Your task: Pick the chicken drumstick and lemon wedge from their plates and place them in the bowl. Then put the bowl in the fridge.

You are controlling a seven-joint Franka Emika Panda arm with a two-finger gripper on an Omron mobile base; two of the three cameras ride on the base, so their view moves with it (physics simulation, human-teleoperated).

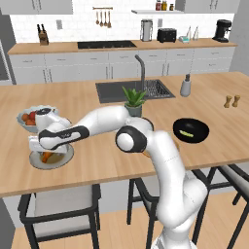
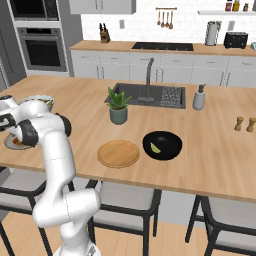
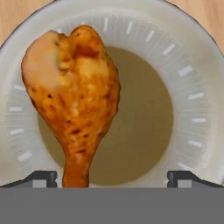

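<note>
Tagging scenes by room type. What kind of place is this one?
A home kitchen, rendered. A wooden island counter holds a sink with a faucet; a wall oven stands at the side, and a toaster sits on the back counter.

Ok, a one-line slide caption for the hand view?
Open gripper poised over the chicken drumstick lying on its grey plate, jaws not yet closed.

Orange-brown glossy drumstick (image 3: 74, 100) w/ dark specks; grey plate (image 3: 192, 78), brownish centre, white rim dashes.
</note>
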